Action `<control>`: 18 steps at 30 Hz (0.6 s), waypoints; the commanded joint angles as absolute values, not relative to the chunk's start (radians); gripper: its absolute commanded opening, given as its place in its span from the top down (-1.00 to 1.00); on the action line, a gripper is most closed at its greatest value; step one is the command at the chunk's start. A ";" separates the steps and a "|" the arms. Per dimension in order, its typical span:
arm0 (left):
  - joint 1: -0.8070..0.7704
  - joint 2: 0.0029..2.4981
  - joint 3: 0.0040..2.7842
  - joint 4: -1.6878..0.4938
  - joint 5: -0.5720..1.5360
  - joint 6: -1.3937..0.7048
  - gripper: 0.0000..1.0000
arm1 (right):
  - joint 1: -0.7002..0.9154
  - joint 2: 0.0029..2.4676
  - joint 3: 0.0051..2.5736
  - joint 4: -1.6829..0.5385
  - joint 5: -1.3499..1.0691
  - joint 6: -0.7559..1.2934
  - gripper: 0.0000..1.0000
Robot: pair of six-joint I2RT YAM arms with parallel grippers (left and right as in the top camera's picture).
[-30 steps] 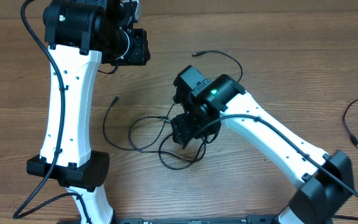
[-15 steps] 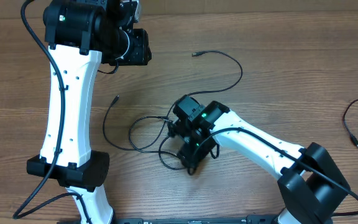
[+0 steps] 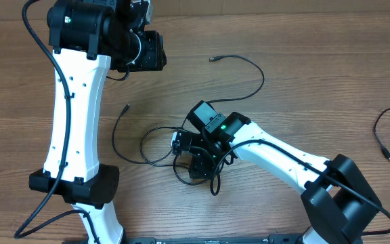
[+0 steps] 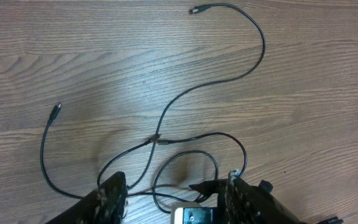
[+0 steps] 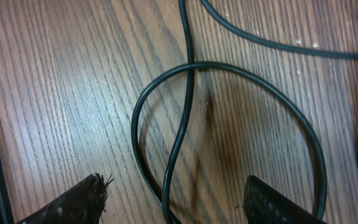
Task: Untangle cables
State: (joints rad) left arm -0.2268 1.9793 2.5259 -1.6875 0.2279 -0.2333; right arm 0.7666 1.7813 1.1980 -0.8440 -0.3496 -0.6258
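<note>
The right gripper (image 5: pixel 176 202) hangs low over the table (image 5: pixel 55 93), jaws apart and clamped on nothing. A round loop of the cables (image 5: pixel 134 134) lies flat on the wood between and just ahead of its fingertips (image 5: pixel 79 198), and a second strand crosses through it. I cannot tell whether the tips touch the wood. From overhead, this tangle sits near the middle of the table, partly under the right arm (image 3: pixel 283 152). One tail curves out left to a free plug (image 3: pixel 126 106). A longer tail sweeps up and to the right, then back to a far plug (image 3: pixel 212 59). The left gripper (image 4: pixel 173 199) is held high toward the far left corner, its jaws likewise apart and empty, and its camera looks down on the tangle. Bare wood lies between the tangle and the left arm (image 3: pixel 73 102), and more beyond the long tail. A separate cord (image 3: pixel 383 129) lies alone near the right edge, well apart from the rest.
</note>
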 commanded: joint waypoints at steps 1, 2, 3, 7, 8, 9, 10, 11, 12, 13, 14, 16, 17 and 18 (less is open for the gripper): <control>-0.223 1.975 2.523 -1.689 0.237 -0.244 -0.07 | 0.765 1.810 1.197 -0.833 -0.380 -0.686 -0.39; -0.223 1.975 2.523 -1.689 0.237 -0.244 -0.06 | 0.765 1.816 1.197 -0.830 -0.382 -0.686 -0.39; -0.223 1.975 2.523 -1.689 0.237 -0.244 -0.07 | 0.765 1.825 1.197 -0.822 -0.388 -0.686 -0.40; -0.223 1.975 2.523 -1.689 0.237 -0.244 -0.08 | 0.766 1.860 1.197 -0.804 -0.444 -0.685 -0.42; -0.223 1.975 2.523 -1.689 0.237 -0.244 -0.07 | 0.767 1.868 1.196 -0.798 -0.455 -0.682 -0.42; -0.223 1.975 2.523 -1.689 0.237 -0.244 -0.08 | 0.768 1.878 1.196 -0.792 -0.458 -0.677 -0.40; -0.223 1.975 2.523 -1.689 0.237 -0.244 -0.09 | 0.768 1.886 1.196 -0.786 -0.458 -0.673 -0.40; -0.223 1.975 2.523 -1.689 0.237 -0.244 -0.10 | 0.768 1.896 1.196 -0.779 -0.458 -0.664 -0.35; -0.223 1.975 2.523 -1.689 0.236 -0.243 -0.10 | 0.768 1.908 1.196 -0.771 -0.459 -0.650 -0.22; -0.223 1.975 2.523 -1.689 0.236 -0.243 -0.11 | 0.768 1.917 1.196 -0.768 -0.458 -0.641 -0.16; -0.223 1.975 2.523 -1.689 0.236 -0.243 -0.11 | 0.768 1.930 1.196 -0.767 -0.459 -0.628 -0.13; -0.223 1.975 2.523 -1.689 0.236 -0.243 -0.11 | 0.768 1.949 1.196 -0.768 -0.467 -0.624 -0.07; -0.223 1.975 2.523 -1.689 0.236 -0.244 -0.11 | 0.768 1.958 1.196 -0.768 -0.474 -0.625 0.03; -0.223 1.975 2.523 -1.689 0.236 -0.243 -0.11 | 0.768 1.966 1.196 -0.767 -0.478 -0.624 0.23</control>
